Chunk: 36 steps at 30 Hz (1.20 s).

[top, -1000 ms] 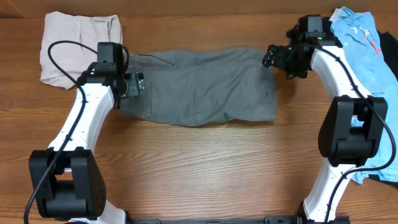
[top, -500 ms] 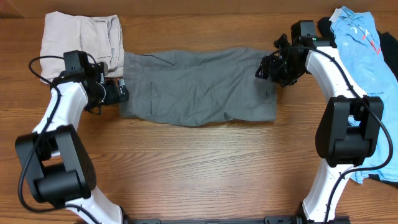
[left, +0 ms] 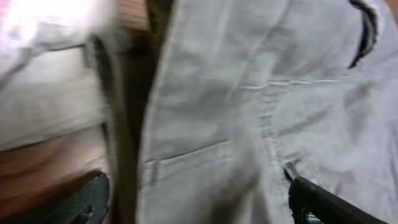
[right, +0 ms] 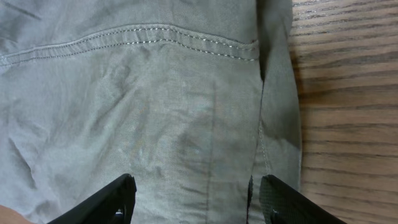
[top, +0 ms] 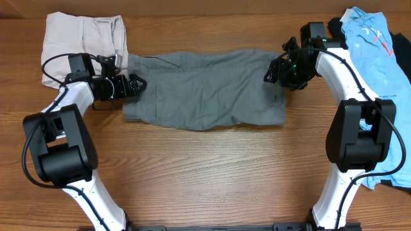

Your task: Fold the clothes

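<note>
The mid-grey shorts (top: 205, 90) lie flat across the table's middle. My left gripper (top: 136, 85) is open at their left waistband edge, its fingers (left: 317, 202) wide apart over the grey fabric (left: 249, 124). My right gripper (top: 272, 70) is open over the shorts' upper right corner; the right wrist view shows its fingers (right: 99, 205) straddling the stitched hem (right: 186, 93) near the cloth's edge. Folded beige shorts (top: 83, 45) lie at the back left. Light-blue pieces (top: 379, 70) and a black piece (top: 335, 27) lie at the right.
The beige fabric (left: 50, 74) sits close beside my left gripper, with a strip of wood between it and the grey shorts. Bare wooden table (top: 212, 173) spreads in front of the shorts. Another dark piece (top: 393, 181) lies at the right edge.
My left arm swung out to the left, then brought its gripper back right onto the shorts' left edge. My right gripper moved slightly left and down over the right corner, then held still.
</note>
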### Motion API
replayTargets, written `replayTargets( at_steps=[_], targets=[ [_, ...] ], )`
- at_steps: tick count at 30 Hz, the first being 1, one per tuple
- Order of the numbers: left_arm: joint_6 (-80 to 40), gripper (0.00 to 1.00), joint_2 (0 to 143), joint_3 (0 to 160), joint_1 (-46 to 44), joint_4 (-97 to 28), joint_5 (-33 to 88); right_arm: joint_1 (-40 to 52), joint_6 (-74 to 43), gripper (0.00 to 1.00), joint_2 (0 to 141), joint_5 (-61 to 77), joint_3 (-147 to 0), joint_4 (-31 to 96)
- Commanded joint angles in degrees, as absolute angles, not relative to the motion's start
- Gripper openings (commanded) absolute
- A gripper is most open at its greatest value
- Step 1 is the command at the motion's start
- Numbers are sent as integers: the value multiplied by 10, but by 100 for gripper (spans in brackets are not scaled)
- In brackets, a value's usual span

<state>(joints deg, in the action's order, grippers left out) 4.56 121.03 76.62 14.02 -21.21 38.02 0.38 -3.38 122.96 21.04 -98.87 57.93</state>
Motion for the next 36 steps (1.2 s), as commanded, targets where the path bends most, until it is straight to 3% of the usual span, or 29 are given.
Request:
replayTargets(
  at_steps=[1,3,5,6,7,11,15,16,18,19,25,36],
  targets=[
    [36,93,1276,741,109,-239,381,4,-30,68,1204,217,-985,579],
    [12,91,1283,741,103,-237,360,4,-30,68,1204,217,-985,580],
    [-12,82,1292,741,100,-236,337,4,-30,68,1204,217,-985,583],
    [-20,65,1299,741,100,-236,314,4,-30,68,1204,217,-985,586],
    [-26,56,1301,741,100,-236,301,4,-30,68,1204,217,-985,587],
    [-46,4,1305,742,105,-233,275,4,-29,64,1204,217,-985,587],
    [-61,4,1292,759,122,-264,280,4,-29,55,1204,217,-985,587],
    [-61,4,1282,763,126,-277,281,4,-30,49,1204,218,-985,587],
    [-60,4,1251,771,134,-303,279,4,-30,29,1204,220,-985,588],
    [-58,4,1225,773,137,-314,278,4,-30,4,1204,228,-985,590],
    [-50,4,1071,799,138,-383,250,23,-32,4,1206,276,-985,582],
    [-10,4,1052,931,130,-521,251,51,-75,4,1243,288,-940,511]
  ],
)
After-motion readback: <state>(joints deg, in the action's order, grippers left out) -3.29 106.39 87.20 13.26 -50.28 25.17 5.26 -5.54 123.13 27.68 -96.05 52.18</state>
